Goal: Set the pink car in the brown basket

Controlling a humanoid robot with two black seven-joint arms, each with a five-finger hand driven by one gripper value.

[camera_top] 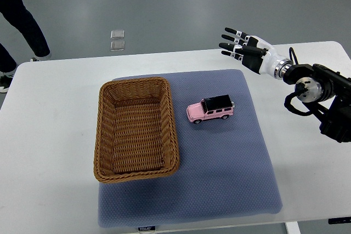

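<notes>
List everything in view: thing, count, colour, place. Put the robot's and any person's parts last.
basket: one, brown wicker, empty, left part of the mat
toy car: one, pink with black roof, on the mat right of the basket, not touching it
mat: one, blue-grey, centre of the table
table: one, white, fills most of the view
floor marker: two small pale squares, grey floor beyond the table
person's legs: dark trousers, top left corner
right hand: one, black and white, fingers spread, over the table's far right, holding nothing
</notes>
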